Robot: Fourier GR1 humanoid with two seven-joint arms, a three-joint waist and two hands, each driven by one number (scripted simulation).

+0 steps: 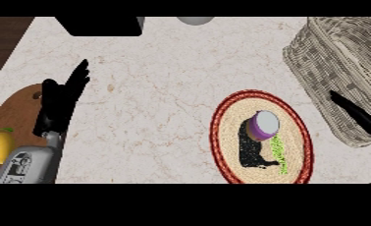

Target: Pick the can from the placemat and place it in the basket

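Observation:
A can (pixel 262 124) with a purple body and a pale lid stands upright on a round woven placemat (pixel 293 122) with a red rim, low and right of centre. A large grey wicker basket (pixel 326 63) sits at the right edge. My left hand (pixel 59 99) rests open at the left, fingers straight and pointing up, far from the can. Of my right hand (pixel 351 109) only straight black fingers show at the right edge, over the basket's lower side and to the right of the placemat; nothing is in them.
A brown wooden board (pixel 18 114) with a yellow fruit (pixel 6 144) lies at the lower left under my left forearm. A black object (pixel 101 25) and a pale round thing (pixel 196 20) sit at the counter's far edge. Green and black marks lie on the placemat.

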